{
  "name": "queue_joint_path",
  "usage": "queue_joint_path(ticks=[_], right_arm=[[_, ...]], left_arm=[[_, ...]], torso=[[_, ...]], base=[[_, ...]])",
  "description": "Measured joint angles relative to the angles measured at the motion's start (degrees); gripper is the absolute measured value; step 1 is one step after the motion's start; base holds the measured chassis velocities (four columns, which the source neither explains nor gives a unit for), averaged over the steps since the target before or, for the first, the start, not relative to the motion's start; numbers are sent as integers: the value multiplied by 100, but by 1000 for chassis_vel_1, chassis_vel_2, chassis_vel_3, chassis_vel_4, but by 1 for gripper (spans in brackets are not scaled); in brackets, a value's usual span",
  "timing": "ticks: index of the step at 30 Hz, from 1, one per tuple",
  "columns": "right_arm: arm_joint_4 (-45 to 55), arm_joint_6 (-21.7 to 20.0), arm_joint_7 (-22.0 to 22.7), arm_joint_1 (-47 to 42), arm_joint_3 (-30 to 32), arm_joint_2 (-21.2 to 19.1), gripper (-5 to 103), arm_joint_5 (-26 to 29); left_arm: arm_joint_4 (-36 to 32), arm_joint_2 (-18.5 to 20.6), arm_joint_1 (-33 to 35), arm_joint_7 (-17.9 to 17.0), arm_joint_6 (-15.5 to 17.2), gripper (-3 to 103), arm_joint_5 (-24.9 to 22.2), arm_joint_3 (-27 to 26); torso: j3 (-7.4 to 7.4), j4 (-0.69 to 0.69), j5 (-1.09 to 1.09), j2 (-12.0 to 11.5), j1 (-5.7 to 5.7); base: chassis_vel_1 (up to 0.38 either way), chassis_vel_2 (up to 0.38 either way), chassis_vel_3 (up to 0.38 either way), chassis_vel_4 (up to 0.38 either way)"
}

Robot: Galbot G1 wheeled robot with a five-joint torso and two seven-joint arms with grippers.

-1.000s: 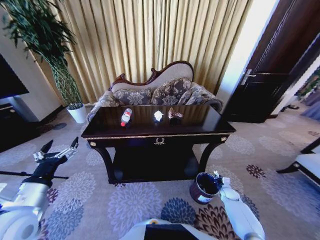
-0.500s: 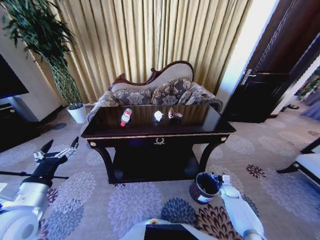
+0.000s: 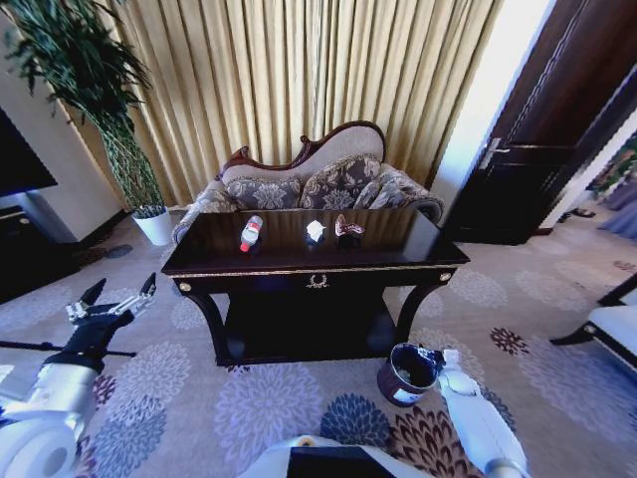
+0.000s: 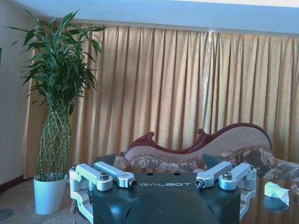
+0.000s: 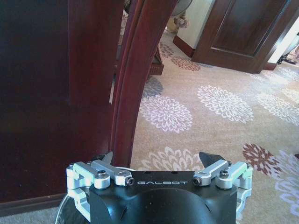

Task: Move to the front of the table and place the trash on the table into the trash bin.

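Your right gripper [image 3: 434,356] sits at the trash bin [image 3: 406,373] rim, jaws spread, nothing pinched, having just released the bin. Left gripper [image 3: 117,296], jaws spread too, hangs idle left of the bench [image 3: 398,261]. Bottle [image 3: 251,233], paper wad [image 3: 316,231], wrapper [image 3: 347,228] sit on the bench top, far side.

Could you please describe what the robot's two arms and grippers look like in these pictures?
Both arms have smooth white shells. The left gripper sits on a black wrist, with dark pointed fingertips on silvery metal links. In the wrist views each gripper has a glossy black housing marked GALBOT in pale letters, flanked by silver hinged linkages with dark bolts. The right gripper has black wedge-shaped fingertips.
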Motion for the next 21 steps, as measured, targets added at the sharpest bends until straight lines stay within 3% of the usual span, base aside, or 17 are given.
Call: queue_joint_path(ticks=[5, 6, 7, 9, 11, 13, 14, 17, 21], right_arm=[[909, -210, -8, -320, 13, -97, 100, 754], [1834, -555, -24, -564, 47, -179, 100, 1325], [1834, -555, -24, -564, 47, -179, 100, 1325], [3532, -1089, -83, -967, 152, -304, 100, 2137], [3929, -1165, -95, -1056, 186, -333, 100, 2256], [5208, -1394, -103, -1371, 294, -398, 100, 2568], [5208, -1394, -103, -1371, 294, -398, 100, 2568], [6615, -1581, 23, -1720, 414, -490, 100, 2796], [7317, -1592, 139, -1948, 485, -563, 100, 2800]], left_arm=[[0, -5, -2, -3, -1, 100, -3, -2], [0, -6, -6, -2, -1, 100, -6, -1], [0, -6, -6, -2, -1, 100, -6, -1], [0, -2, -16, -1, -1, 100, -9, -1], [0, -1, -19, -1, -2, 100, -10, -5], [0, -1, -18, -9, -2, 100, -18, -27], [0, -1, -18, -9, -2, 100, -18, -27], [0, -11, -17, -10, -8, 100, -26, -41], [0, -30, -29, -13, -11, 100, -27, -41]], torso=[[0, -1, 1, 0, 0], [0, 0, -1, 0, 0], [0, 0, -1, 0, 0], [-1, 0, -1, 0, 0], [-1, 2, -3, 0, 0], [-1, -1, -1, 0, 0], [-1, -1, -1, 0, 0], [-1, 0, -2, 1, 0], [-1, 0, -2, 1, -1]], base=[[0, 0, 0, 0], [0, 0, 0, 0], [0, 0, 0, 0], [0, 0, 0, 0], [0, 0, 0, 0], [0, 0, 0, 0], [0, 0, 0, 0], [0, 0, 0, 0], [0, 0, 0, 0]])
